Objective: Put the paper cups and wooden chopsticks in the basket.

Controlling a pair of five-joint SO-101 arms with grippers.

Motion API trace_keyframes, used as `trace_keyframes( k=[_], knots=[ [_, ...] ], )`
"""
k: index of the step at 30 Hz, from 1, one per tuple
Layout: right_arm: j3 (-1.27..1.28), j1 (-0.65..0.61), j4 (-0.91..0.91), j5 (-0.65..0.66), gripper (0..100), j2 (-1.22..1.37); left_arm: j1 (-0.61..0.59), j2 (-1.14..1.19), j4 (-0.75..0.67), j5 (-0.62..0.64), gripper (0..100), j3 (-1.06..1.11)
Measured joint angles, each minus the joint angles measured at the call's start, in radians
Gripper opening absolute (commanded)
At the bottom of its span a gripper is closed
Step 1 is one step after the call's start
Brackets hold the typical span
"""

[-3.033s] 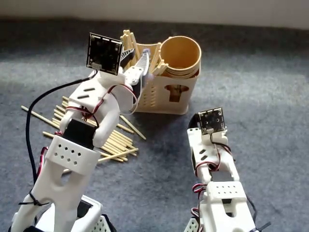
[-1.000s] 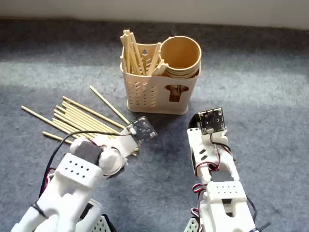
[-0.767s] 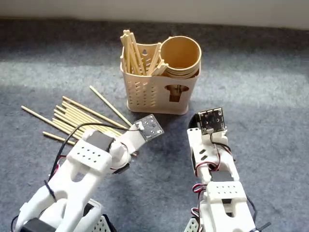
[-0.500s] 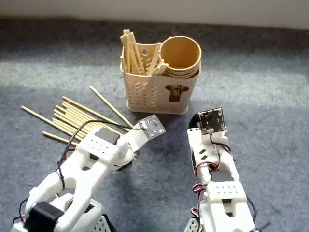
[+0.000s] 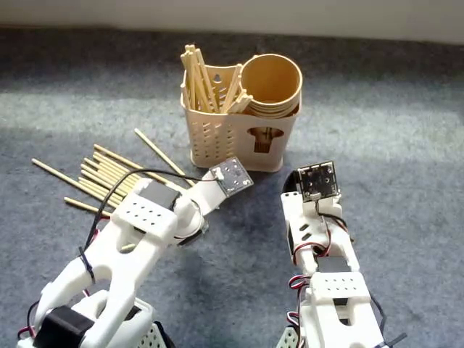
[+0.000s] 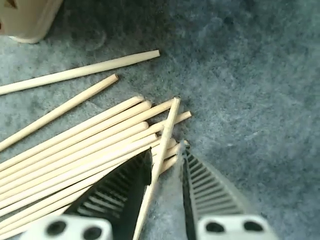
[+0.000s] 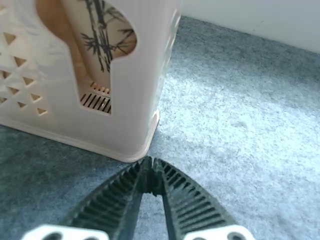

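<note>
A cream basket [image 5: 239, 141] stands at the back with stacked paper cups [image 5: 271, 81] and several wooden chopsticks [image 5: 205, 78] upright in it. More loose chopsticks [image 5: 109, 177] lie fanned on the grey carpet to its left. My left gripper [image 6: 165, 152] is open, low over the near ends of that pile [image 6: 75, 145]. One slanted chopstick [image 6: 162, 140] lies between its fingers, not clamped. My right gripper [image 7: 151, 172] is shut and holds nothing, just in front of the basket's corner [image 7: 142, 145]. A bamboo-printed cup [image 7: 102, 30] shows through the basket's cutout.
Grey carpet [image 5: 391, 145] spreads open to the right of the basket and between the arms. A pale wall edge [image 5: 290, 14] runs along the back. The left arm's body [image 5: 138, 232] covers part of the loose chopsticks.
The left arm has come down from the basket to the loose chopsticks, then slid right towards the pile's near ends. The right arm has stayed still.
</note>
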Motion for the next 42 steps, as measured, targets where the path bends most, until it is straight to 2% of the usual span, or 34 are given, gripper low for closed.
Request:
trace_keyframes(
  k=[6, 10, 14, 28, 42],
  knots=[
    [0.000, 0.000, 0.000, 0.000, 2.3, 0.000, -0.028, 0.035, -0.003, -0.003, 15, -0.006],
    [0.000, 0.000, 0.000, 0.000, 2.3, 0.000, -0.086, 0.133, -0.064, 0.000, 15, -0.006],
    [0.000, 0.000, 0.000, 0.000, 2.3, 0.000, -0.087, 0.215, -0.095, 0.000, 15, -0.006],
    [0.000, 0.000, 0.000, 0.000, 2.3, 0.000, -0.064, 0.252, -0.107, 0.000, 1, -0.015],
    [0.000, 0.000, 0.000, 0.000, 2.3, 0.000, -0.066, 0.203, -0.107, 0.002, 1, 0.020]
  ],
)
